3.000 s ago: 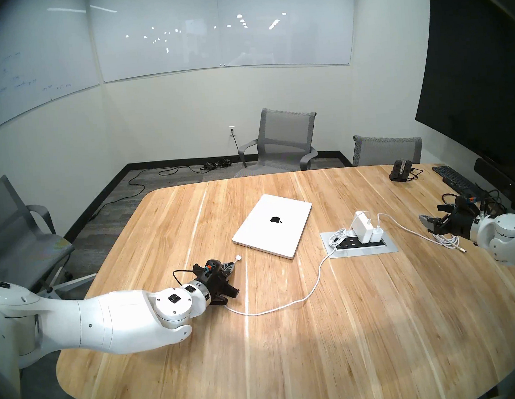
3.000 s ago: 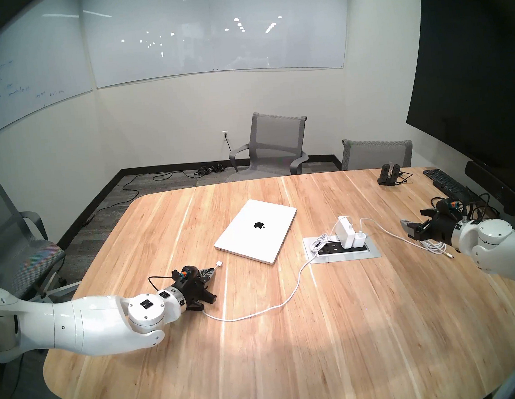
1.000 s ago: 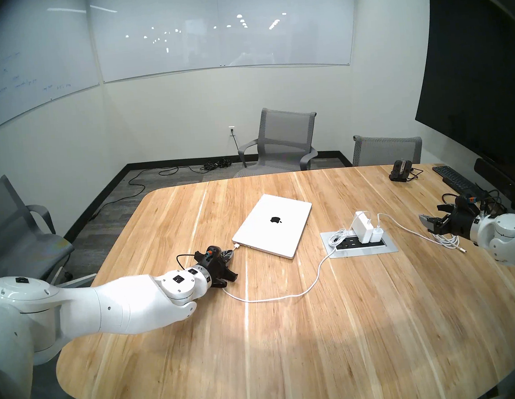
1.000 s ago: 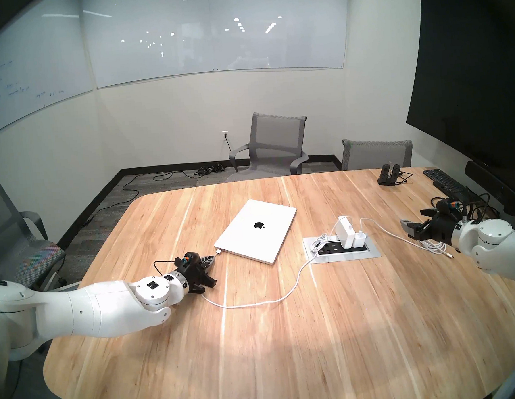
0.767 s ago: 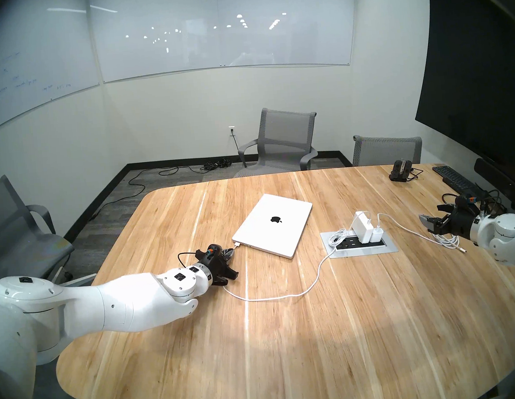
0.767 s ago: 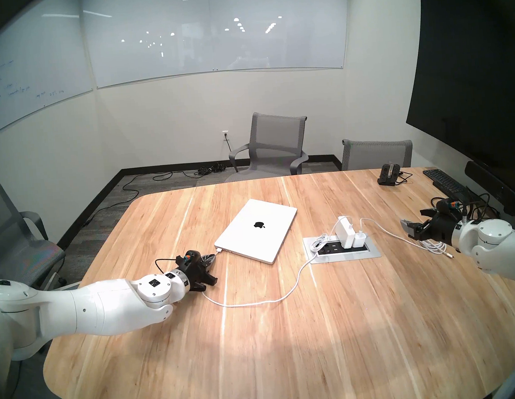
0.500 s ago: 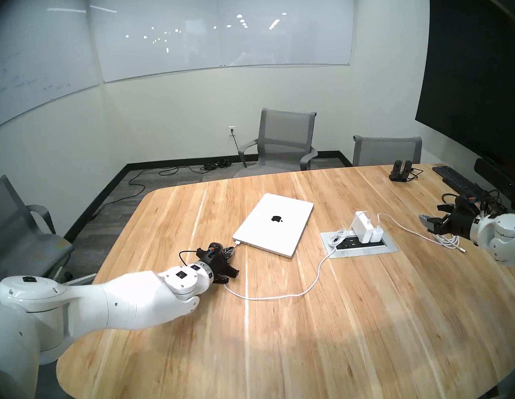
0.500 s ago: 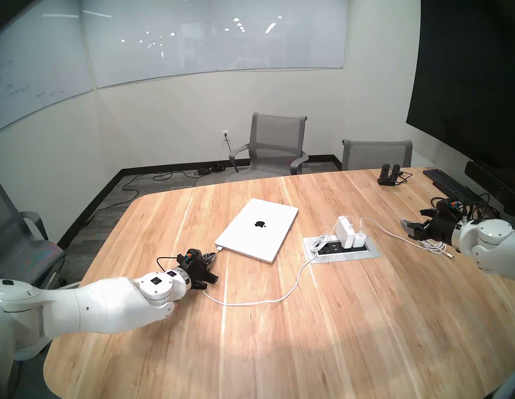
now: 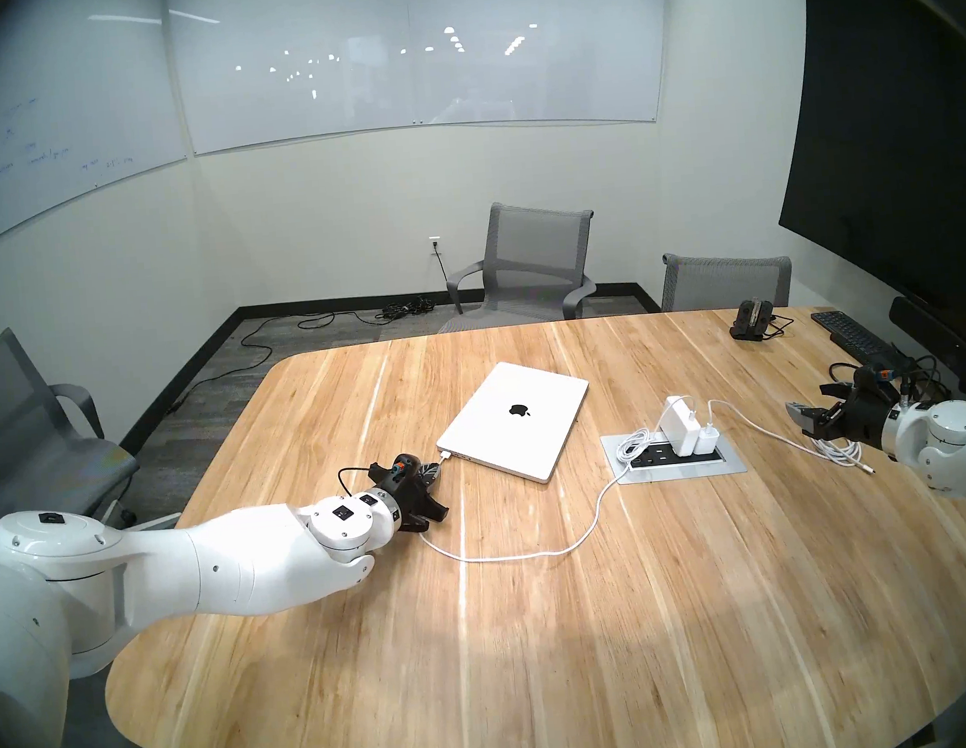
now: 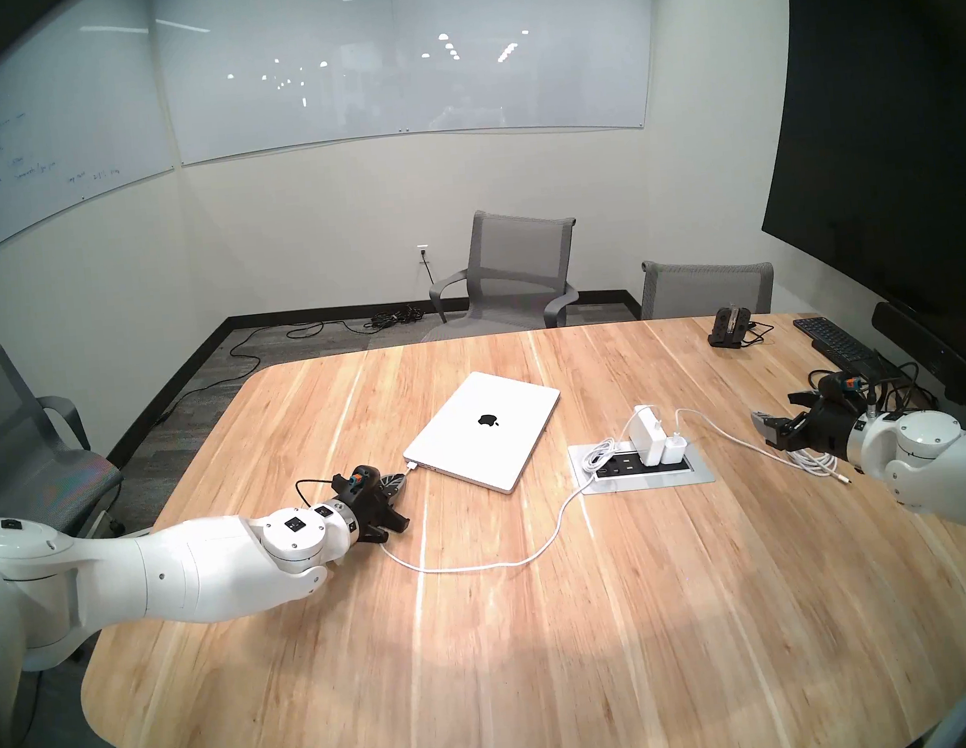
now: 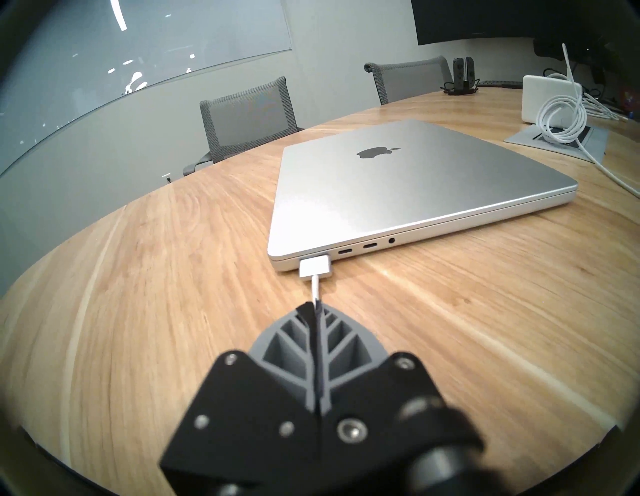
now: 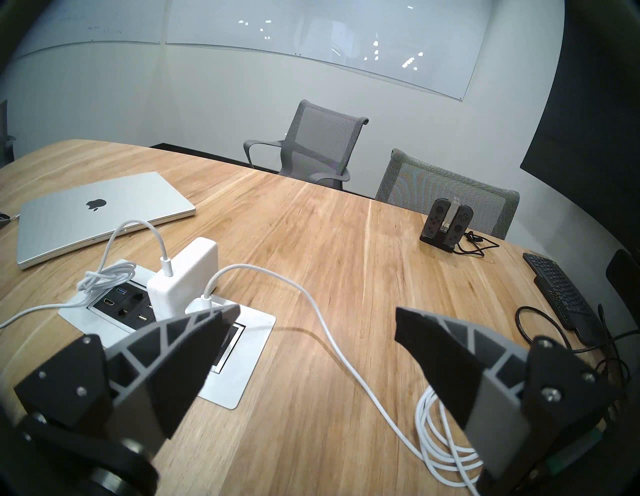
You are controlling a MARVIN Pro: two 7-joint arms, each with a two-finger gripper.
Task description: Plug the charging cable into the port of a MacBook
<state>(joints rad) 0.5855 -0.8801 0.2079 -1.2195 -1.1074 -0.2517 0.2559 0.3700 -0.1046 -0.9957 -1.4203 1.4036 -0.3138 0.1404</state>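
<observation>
The closed silver MacBook (image 9: 511,420) lies mid-table with its logo up. My left gripper (image 11: 315,306) is shut on the white charging cable (image 11: 315,291), a finger's length behind its squarish connector (image 11: 314,267). That connector sits flush against the near-left end of the laptop's side edge and covers the port. From behind the gripper (image 9: 433,469) the cable (image 9: 514,557) loops over the table to the large white power brick (image 9: 681,432). My right gripper (image 12: 317,318) hangs open and empty at the table's right side, far from the laptop.
The brick and a smaller white charger (image 9: 706,441) stand in a grey outlet plate (image 9: 727,462) set into the table. A second white cable (image 12: 346,360) lies coiled under my right gripper. A black keyboard (image 9: 853,335) and a controller dock (image 9: 751,321) sit far right. Chairs ring the table.
Three seconds ago the connector hung short of the laptop; my left gripper has carried it forward onto the side edge. In the last second the laptop slid slightly away. The right arm stayed still.
</observation>
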